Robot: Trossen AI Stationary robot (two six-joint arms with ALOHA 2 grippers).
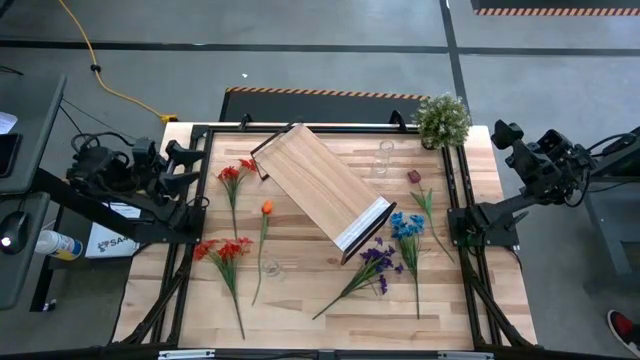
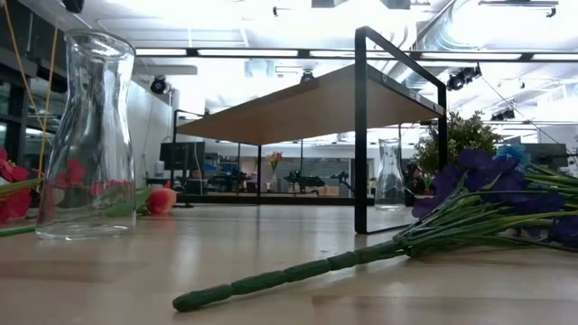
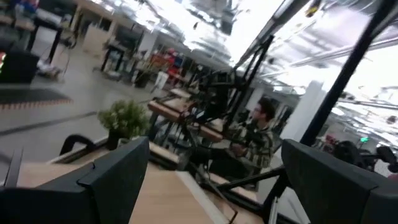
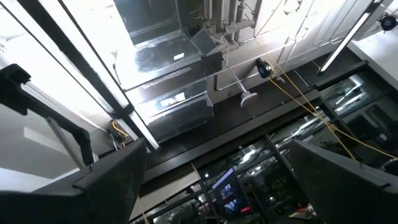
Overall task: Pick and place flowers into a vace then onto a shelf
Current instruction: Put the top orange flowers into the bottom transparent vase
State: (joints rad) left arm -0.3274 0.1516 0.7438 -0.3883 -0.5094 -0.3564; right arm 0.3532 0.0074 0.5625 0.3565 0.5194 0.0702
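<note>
High view: the right arm sat still off the table's side, the left was moving over the table's left edge, nothing held.
The left gripper (image 1: 190, 165) and right gripper (image 1: 500, 133) both had fingers spread wide and empty. Between them the shelf (image 1: 320, 185) lay diagonally across the table (image 1: 300, 300). The flowers (image 1: 232, 250) lay loose either side of it, red and orange nearer the left gripper, blue and purple nearer the right.
</note>
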